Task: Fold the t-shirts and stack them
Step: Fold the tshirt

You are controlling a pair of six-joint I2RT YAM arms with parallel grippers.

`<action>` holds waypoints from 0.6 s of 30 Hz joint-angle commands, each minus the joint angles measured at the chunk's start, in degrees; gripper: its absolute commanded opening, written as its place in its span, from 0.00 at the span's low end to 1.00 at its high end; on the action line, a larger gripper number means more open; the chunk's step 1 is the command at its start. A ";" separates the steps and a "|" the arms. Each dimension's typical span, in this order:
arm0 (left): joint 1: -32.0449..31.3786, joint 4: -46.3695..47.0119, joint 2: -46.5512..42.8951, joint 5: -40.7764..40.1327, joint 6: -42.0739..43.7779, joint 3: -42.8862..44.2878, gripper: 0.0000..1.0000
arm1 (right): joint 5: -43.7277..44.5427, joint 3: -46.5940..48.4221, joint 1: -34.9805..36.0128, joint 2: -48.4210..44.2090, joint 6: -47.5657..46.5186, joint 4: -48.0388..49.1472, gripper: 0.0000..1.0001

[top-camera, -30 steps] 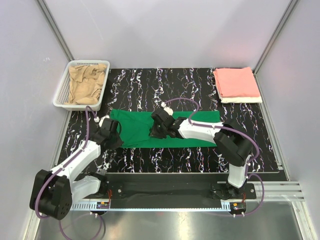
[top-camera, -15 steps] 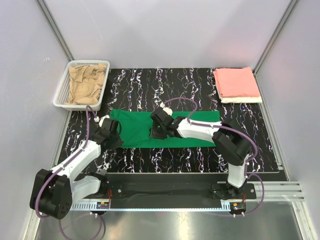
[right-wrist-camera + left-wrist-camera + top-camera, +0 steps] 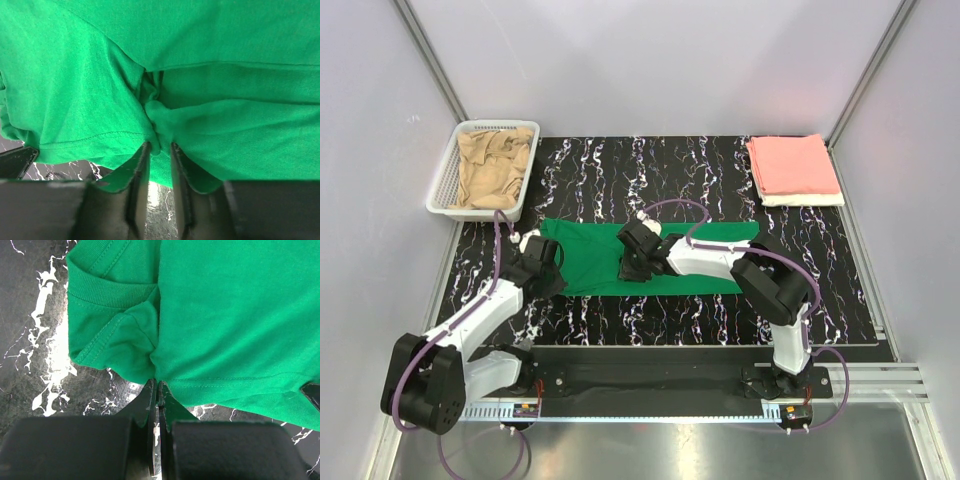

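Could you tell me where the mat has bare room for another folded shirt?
Most room is at the back of the mat, between the basket and the salmon pink t-shirt. A narrow strip lies in front of the green t-shirt. The middle is crowded: left gripper pinches and right gripper is closing on it.

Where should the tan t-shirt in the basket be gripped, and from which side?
Pinch a raised fold of the tan t-shirt near the heap's middle, from straight above: it lies crumpled, and the walls of the white mesh basket would block sideways approach.

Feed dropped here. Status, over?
Left gripper shut on green t-shirt edge. Right gripper closing on its middle. Salmon t-shirt folded far right, basket far left; neither obstructs.
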 commanded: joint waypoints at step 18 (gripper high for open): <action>-0.17 3.00 0.32 -1.36 1.51 -0.39 0.10 | 2.53 0.15 0.38 -3.94 -0.03 1.59 0.00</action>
